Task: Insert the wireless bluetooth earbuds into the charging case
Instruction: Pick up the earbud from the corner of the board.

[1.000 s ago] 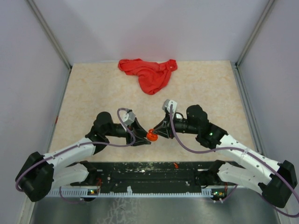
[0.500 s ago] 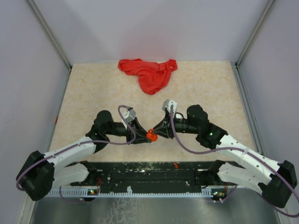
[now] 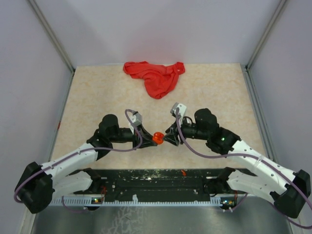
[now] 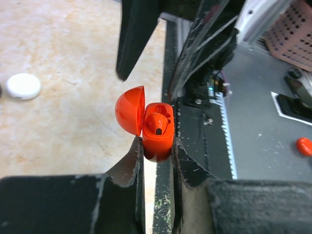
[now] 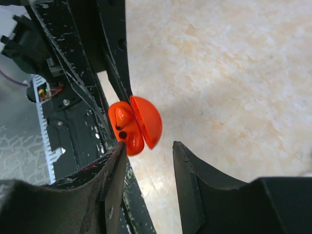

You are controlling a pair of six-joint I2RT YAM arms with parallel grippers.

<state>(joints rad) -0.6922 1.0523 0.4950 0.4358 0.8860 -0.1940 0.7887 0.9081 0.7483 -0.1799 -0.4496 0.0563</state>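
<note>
Evidently we are at the seating step. The left gripper [image 4: 157, 145] pinches the lower body of the red charging case [image 5: 127, 127] and holds it up above the table [image 3: 97, 97], midway between the two arms. Its lid [image 4: 129, 109] is swung open to one side. In the left wrist view one red earbud [image 4: 157, 124] sits down in its well, stem end showing. Whether the neighbouring well is filled we cannot tell from either wrist view.

The right gripper [image 5: 148, 146] faces the case with its jaws spread and nothing between them. Its tips stand just short of the open lid, apart from it.

We judge that this earbud is in, so the next move depends on the second well. If it is empty, the right arm must go for the mate. A small red piece [image 4: 304, 146] lies off the table on the grey surface (possibly that mate, though it is too blurred to say). If both are in, the right fingers need only nudge the lid shut while the left grip stays firm, since the rounded shell could twist in the pinch.

A white round case [image 4: 23, 86] lies on the table well apart.
</note>
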